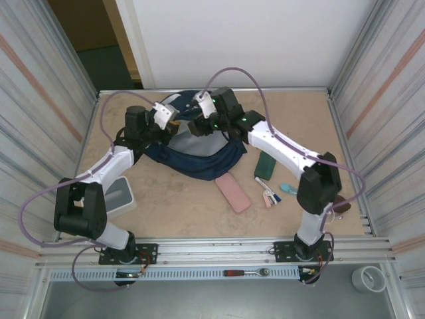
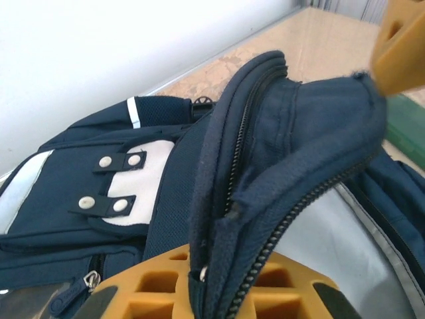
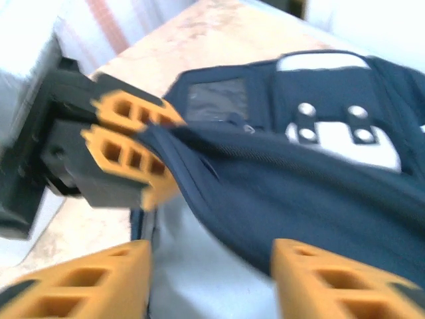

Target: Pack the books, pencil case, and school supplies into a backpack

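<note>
Navy fabric with white patches, snap tabs and a thin white stripe made up the backpack point(image 1: 199, 161), which lay at the far middle of the counter point(image 1: 179, 203). The left end effector point(image 2: 212, 292) pinched its zippered opening rim. The right end effector point(image 3: 212, 269) stood with jaws apart beneath that lifted edge.

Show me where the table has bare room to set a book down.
The widest bare patch of table lies at the front middle, between the white bin and the pink case, nearer than the backpack. A second lies in the far right corner, beyond the right arm. Crowded: right of the backpack, where pink case, dark green flat item and pens sit close.
</note>
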